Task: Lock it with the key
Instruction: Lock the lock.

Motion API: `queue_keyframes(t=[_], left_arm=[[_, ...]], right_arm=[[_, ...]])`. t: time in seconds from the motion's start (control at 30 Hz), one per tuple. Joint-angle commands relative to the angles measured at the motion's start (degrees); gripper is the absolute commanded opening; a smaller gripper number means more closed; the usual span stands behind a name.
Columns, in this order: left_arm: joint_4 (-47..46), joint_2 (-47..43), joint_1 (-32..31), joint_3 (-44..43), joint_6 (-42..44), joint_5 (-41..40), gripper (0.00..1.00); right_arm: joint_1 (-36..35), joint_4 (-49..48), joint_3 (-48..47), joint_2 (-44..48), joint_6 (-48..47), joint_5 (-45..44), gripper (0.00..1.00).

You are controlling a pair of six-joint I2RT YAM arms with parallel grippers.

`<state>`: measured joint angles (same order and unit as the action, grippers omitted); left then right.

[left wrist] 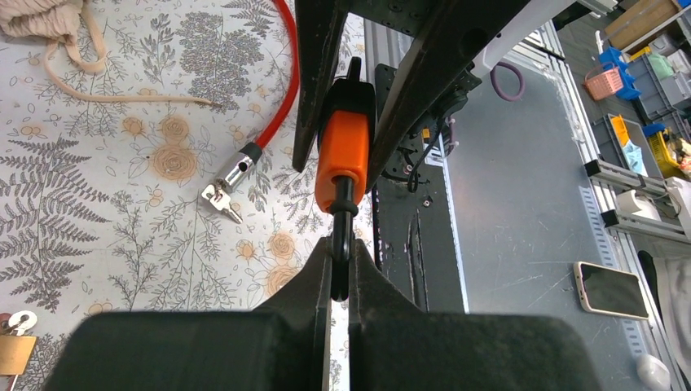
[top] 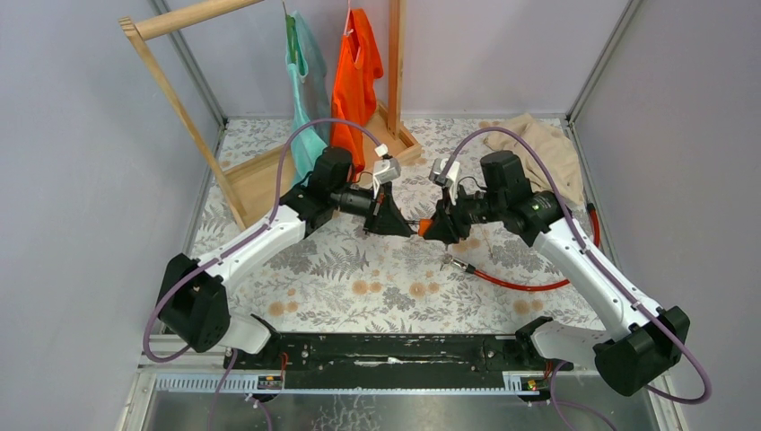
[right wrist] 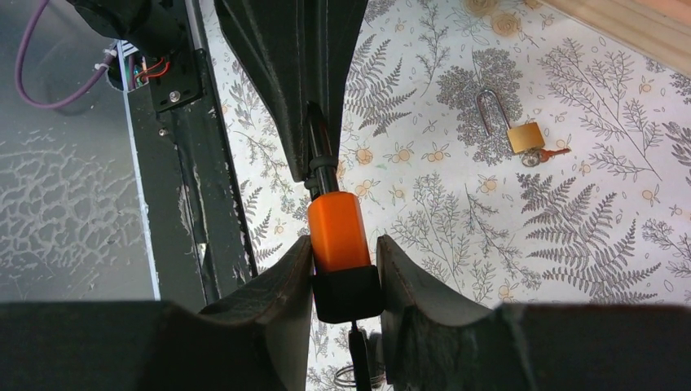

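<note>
While the left pincer (left wrist: 340,273) pinches the shackle (left wrist: 343,205), with the orange lock (right wrist: 336,228) at its twelve o'clock clamped in the right pincer (right wrist: 344,273), an off-axis twist could bend the key.

An orange lock barrel (right wrist: 336,224) with a black cap is gripped in the right gripper (right wrist: 343,248). The black shackle (left wrist: 343,205), pinched by the left gripper (left wrist: 341,257), meets its end. The red cable (left wrist: 285,81) lies on the table below both, its metal tip (left wrist: 235,173) apart from the barrel.

You get bright, even light from above; faint soft shadows on table (top: 377,287). Wrist views: near left fingers (left wrist: 204,350), right fingers (right wrist: 147,346) blurred; print sharp.
</note>
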<state>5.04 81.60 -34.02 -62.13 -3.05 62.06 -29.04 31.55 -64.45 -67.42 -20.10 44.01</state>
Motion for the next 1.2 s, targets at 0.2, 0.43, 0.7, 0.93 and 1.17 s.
queue_keyframes(t=[0.2, 0.43, 0.7, 0.93, 1.17], left_arm=[[-17.3, 2.9, -3.2, 0.1, -9.7, -1.0, 0.00], [-21.0, 4.3, -3.9, 0.2, -10.4, -1.5, 0.00], [-19.5, 4.9, -4.5, -1.5, -8.2, -1.9, 0.00], [-7.6, 2.5, -3.6, -3.6, 3.3, -1.9, 0.21], [-3.1, 1.4, -2.2, -5.9, 6.2, -0.1, 0.55]], right_arm=[[-1.2, -14.0, -4.7, -1.3, 4.9, 4.2, 0.00], [-1.2, -16.7, -4.3, -1.8, 7.7, 6.8, 0.00], [-1.2, -16.5, -2.8, -1.2, 7.0, 6.0, 0.00], [-1.2, -9.9, -1.0, 1.3, -1.2, 0.1, 0.00], [-1.2, -6.7, 1.8, 2.6, -5.3, -3.4, 0.00]])
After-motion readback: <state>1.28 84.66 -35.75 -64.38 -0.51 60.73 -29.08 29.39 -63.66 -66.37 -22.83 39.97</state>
